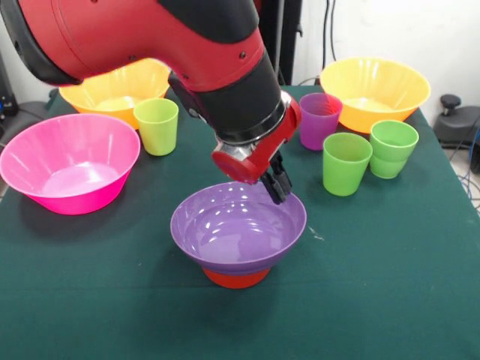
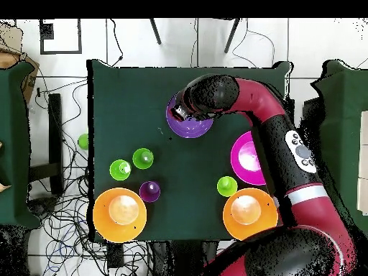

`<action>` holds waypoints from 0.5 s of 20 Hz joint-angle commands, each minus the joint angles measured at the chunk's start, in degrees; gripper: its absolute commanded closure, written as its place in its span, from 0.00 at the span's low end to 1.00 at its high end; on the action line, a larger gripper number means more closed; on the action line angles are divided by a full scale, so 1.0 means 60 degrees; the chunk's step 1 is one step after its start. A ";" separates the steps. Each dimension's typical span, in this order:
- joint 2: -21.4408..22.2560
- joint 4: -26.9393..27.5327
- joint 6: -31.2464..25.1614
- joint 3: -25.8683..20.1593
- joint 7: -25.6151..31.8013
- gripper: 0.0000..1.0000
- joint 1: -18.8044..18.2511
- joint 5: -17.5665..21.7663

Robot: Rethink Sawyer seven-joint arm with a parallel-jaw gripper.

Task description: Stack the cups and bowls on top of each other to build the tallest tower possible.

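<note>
your black gripper (image 1: 277,184) sits at the far rim of the glossy purple plastic bowl (image 1: 238,229); you cannot tell whether it grips that rim. the bowl rests on a small orange bowl (image 1: 236,277) mid-table. the yellow-green plastic tumbler (image 1: 157,126) stands apart, near the big pink bowl (image 1: 69,161).
</note>
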State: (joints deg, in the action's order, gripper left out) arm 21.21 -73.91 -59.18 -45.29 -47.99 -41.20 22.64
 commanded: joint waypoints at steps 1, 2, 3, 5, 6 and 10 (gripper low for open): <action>-0.0826 0.0528 0.0169 0.0667 -0.0157 1.00 0.0437 0.0338; -0.0888 0.0627 0.0178 0.0624 -0.0083 1.00 0.0465 0.0343; -0.0953 0.0745 0.0144 0.0595 0.0015 1.00 0.0499 0.0363; -0.1094 0.1138 -0.0043 0.0517 0.0336 1.00 0.0622 0.0428; -0.1181 0.1422 -0.0260 0.0507 0.0486 1.00 0.0728 0.0452; -0.1322 0.2015 -0.0728 0.0467 0.0805 1.00 0.0966 0.0475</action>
State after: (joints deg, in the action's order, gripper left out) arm 16.07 -68.70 -59.18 -45.17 -47.99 -38.88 22.67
